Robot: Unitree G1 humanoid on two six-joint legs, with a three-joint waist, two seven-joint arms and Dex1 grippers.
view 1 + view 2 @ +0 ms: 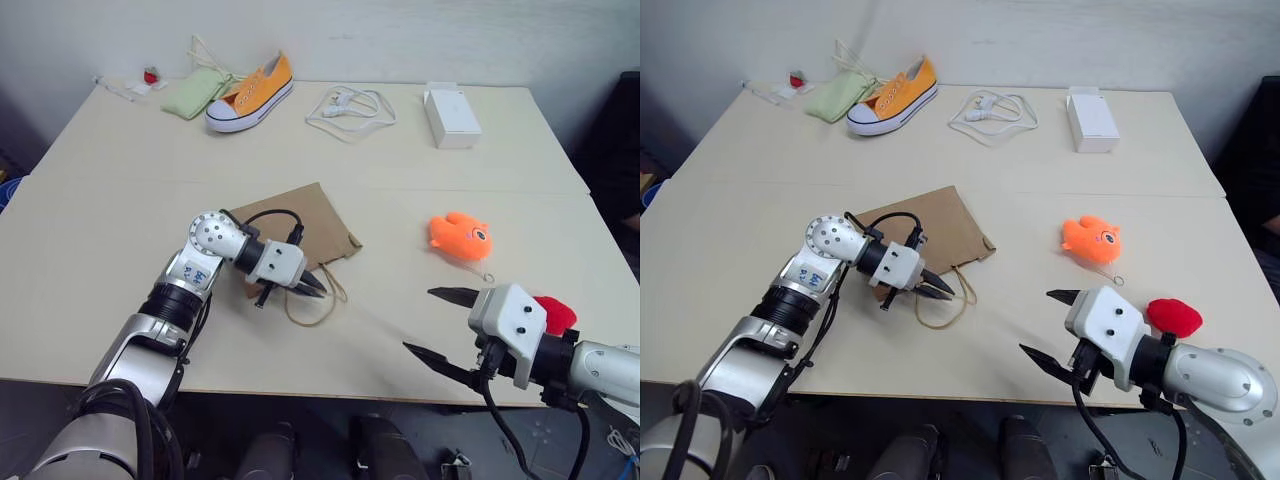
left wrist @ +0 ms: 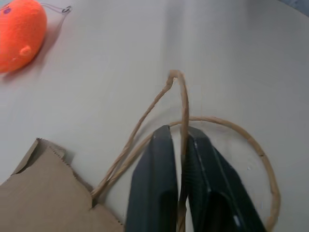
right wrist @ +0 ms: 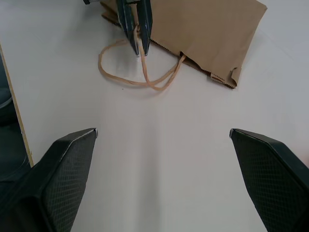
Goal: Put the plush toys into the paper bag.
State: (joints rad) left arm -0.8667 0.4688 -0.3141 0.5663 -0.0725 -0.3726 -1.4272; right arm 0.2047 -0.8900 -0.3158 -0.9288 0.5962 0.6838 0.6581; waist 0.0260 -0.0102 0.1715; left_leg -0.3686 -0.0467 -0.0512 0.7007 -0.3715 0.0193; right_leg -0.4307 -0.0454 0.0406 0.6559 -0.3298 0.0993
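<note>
Kraft paper bag [image 1: 300,225], two plush toys [image 1: 461,236]

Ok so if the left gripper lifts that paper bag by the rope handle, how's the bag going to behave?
The paper bag lies folded flat, so it will probably hang limp and stay shut rather than open. It looks thin, so likely light. The left gripper is shut on one thin rope handle, so the bag may swing or twist.

Left tool [image 1: 318,284] pinched on a rope handle [image 1: 318,303] of the flat paper bag [image 1: 300,225], orange fish toy [image 1: 461,236] nearby.
</note>
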